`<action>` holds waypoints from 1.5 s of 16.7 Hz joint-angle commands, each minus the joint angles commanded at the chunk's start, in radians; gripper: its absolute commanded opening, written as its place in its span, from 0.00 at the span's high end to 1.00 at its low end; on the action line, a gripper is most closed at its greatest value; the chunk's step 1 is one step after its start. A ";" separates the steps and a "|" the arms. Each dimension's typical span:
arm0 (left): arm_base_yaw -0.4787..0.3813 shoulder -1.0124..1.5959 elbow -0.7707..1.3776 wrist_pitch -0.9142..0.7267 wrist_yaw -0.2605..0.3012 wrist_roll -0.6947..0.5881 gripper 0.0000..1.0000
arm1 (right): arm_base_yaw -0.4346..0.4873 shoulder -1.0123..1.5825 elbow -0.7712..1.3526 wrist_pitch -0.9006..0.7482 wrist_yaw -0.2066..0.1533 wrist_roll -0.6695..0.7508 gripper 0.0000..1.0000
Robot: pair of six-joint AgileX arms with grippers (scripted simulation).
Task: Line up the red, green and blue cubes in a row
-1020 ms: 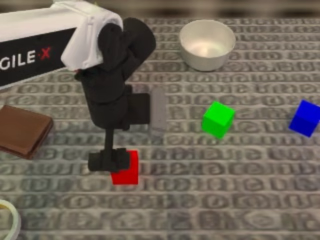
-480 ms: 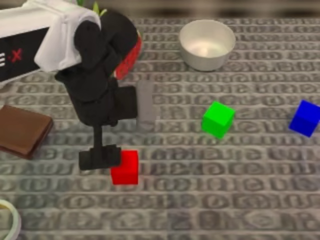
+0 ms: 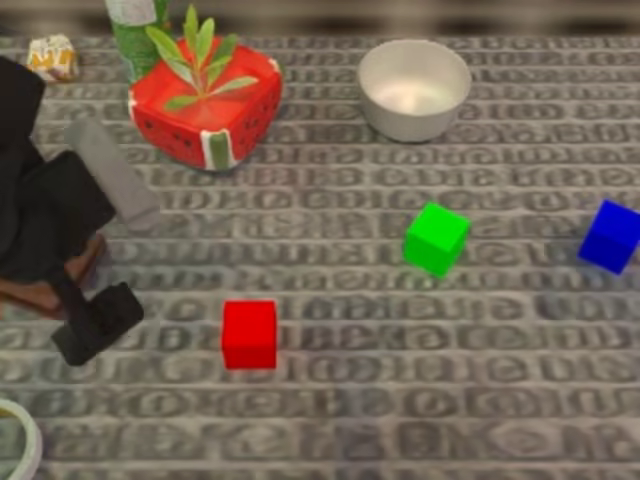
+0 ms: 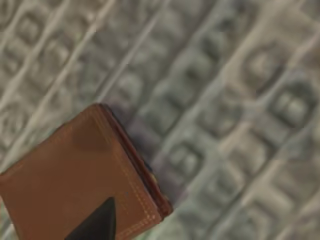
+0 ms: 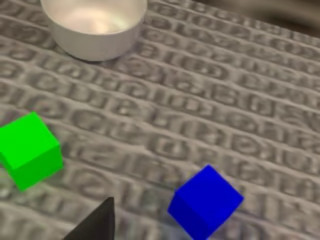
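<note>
Free passage and obstructions on the table, seen from above.
The three cubes stood well apart: open cloth surrounded the red cube (image 3: 249, 334), a broad lane separated it from the green cube (image 3: 436, 238), and another lay between the green cube and the blue cube (image 3: 609, 236) by the right edge. Along the far side, the watermelon-patterned pot (image 3: 207, 100) and the white bowl (image 3: 414, 88) bounded the clear band. At the left, the left gripper (image 3: 97, 322) hung over the brown wallet (image 4: 82, 182), narrowing access there. The near strip was open apart from a rimmed object (image 3: 20, 440) at the left corner.
</note>
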 joint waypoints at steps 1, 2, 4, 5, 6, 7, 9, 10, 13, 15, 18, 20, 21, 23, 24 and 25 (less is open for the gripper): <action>0.033 -0.097 -0.077 0.050 -0.002 -0.045 0.00 | 0.022 0.120 0.100 -0.065 0.001 -0.022 0.00; 0.066 -0.195 -0.155 0.102 -0.005 -0.092 0.00 | 0.044 0.242 0.200 -0.130 0.001 -0.045 0.00; 0.126 -0.387 -0.307 0.203 -0.008 -0.185 0.00 | 0.088 0.488 0.398 -0.263 0.000 -0.090 0.00; 0.154 -0.484 -0.384 0.256 -0.009 -0.233 0.00 | 0.110 0.607 0.495 -0.328 0.000 -0.113 0.00; 0.181 -0.578 -0.457 0.308 -0.010 -0.280 0.00 | 0.131 0.723 0.590 -0.391 0.000 -0.135 0.00; 0.205 -0.666 -0.525 0.358 -0.010 -0.325 0.00 | 0.152 0.832 0.680 -0.452 -0.001 -0.156 0.00; 0.244 -0.818 -0.642 0.450 -0.009 -0.408 0.00 | 0.191 1.029 0.849 -0.565 -0.001 -0.196 0.00; 0.262 -0.887 -0.694 0.495 -0.007 -0.449 0.00 | 0.210 1.116 0.928 -0.615 -0.001 -0.214 0.00; 0.301 -1.052 -0.815 0.618 -0.002 -0.559 0.00 | 0.257 1.332 1.139 -0.742 0.000 -0.263 0.00; 0.321 -1.138 -0.871 0.688 0.002 -0.621 0.00 | 0.281 1.440 1.254 -0.803 0.002 -0.288 0.00; 0.336 -1.224 -0.916 0.754 0.005 -0.679 0.00 | 0.302 1.540 1.361 -0.856 0.005 -0.311 0.00; 0.338 -1.241 -0.923 0.767 0.006 -0.690 0.00 | 0.306 1.560 1.381 -0.865 0.006 -0.315 0.00; 0.338 -1.241 -0.923 0.767 0.006 -0.690 0.00 | 0.306 1.560 1.381 -0.865 0.006 -0.315 0.00; 0.338 -1.241 -0.923 0.767 0.006 -0.690 0.00 | 0.306 1.560 1.381 -0.865 0.006 -0.315 0.00; 0.338 -1.241 -0.923 0.767 0.006 -0.690 0.00 | 0.301 1.558 1.378 -0.863 0.006 -0.314 0.00; 0.338 -1.241 -0.923 0.767 0.006 -0.690 0.00 | 0.302 1.558 1.375 -0.860 0.006 -0.315 0.00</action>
